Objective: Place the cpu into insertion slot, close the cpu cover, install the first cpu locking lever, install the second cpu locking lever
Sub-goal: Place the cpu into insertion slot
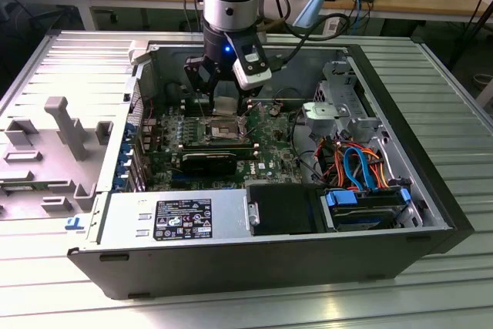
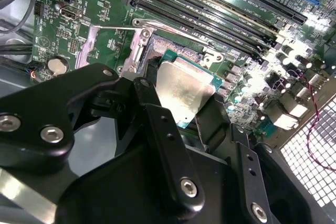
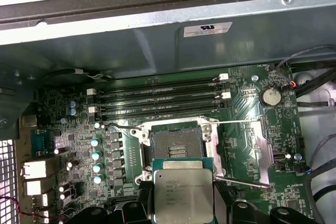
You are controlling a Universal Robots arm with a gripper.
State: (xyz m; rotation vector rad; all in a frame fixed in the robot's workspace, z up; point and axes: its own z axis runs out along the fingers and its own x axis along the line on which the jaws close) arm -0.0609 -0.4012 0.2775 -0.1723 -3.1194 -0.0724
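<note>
My gripper [image 2: 184,106] is shut on the cpu [image 2: 185,94], its black fingers [image 2: 157,124] clamping two opposite edges of the chip. The cpu [image 3: 182,195] is a flat silver-grey square on a green base, held level a little above the insertion slot [image 3: 176,142]. The slot lies open and dark, with nothing in it. The cpu cover [image 3: 244,150] is flipped back flat beside the slot, and a thin wire lever [image 3: 239,182] is swung out along it. In the exterior view the gripper [image 1: 224,107] hangs over the insertion slot [image 1: 229,130] inside the computer case.
Long black memory slots [image 3: 163,98] run beside the socket. The case wall [image 3: 157,40] stands close behind them. A power supply [image 1: 177,217], a blue-bracketed drive [image 1: 366,209] and coloured cables [image 1: 358,163] fill the case's near side. A grey fixture [image 1: 65,125] sits on the exterior view's left.
</note>
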